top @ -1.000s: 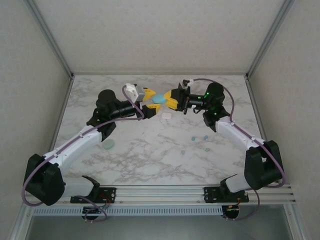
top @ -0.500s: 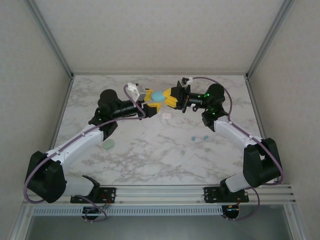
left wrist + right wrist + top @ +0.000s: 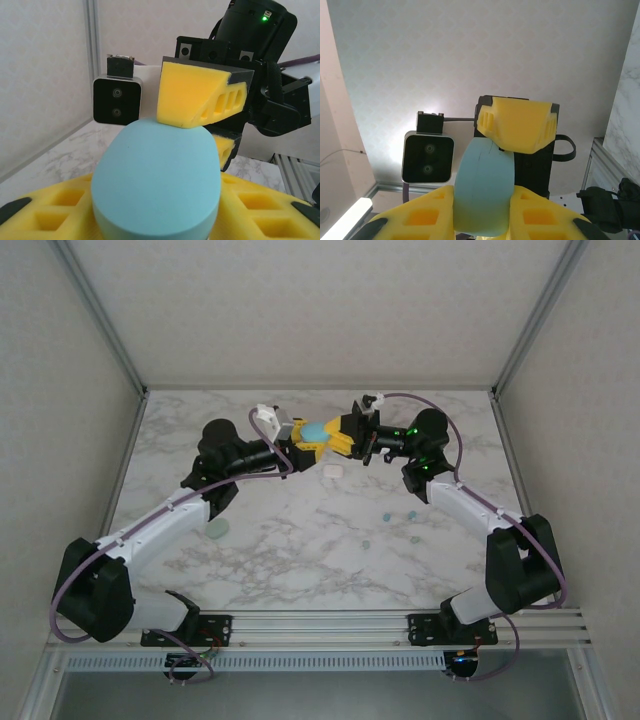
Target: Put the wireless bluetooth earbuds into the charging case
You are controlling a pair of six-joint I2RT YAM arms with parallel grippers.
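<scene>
Together, left gripper [image 3: 303,444] and right gripper [image 3: 339,436] clamp the shut light-blue charging case [image 3: 316,430], contents hidden; earbuds [image 3: 386,515] lie loose on the marble table [image 3: 280,560]

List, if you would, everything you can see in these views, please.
light blue case: one, light blue, held between both grippers
whitish case: one, whitish, on the table nearby
pale green case: one, pale green, beside the left arm
earbuds: about four visible, pale bluish, near the right arm
table: one, white marble
left gripper: one, yellow fingers, shut on that case
right gripper: one, yellow fingers, shut on it too
</scene>
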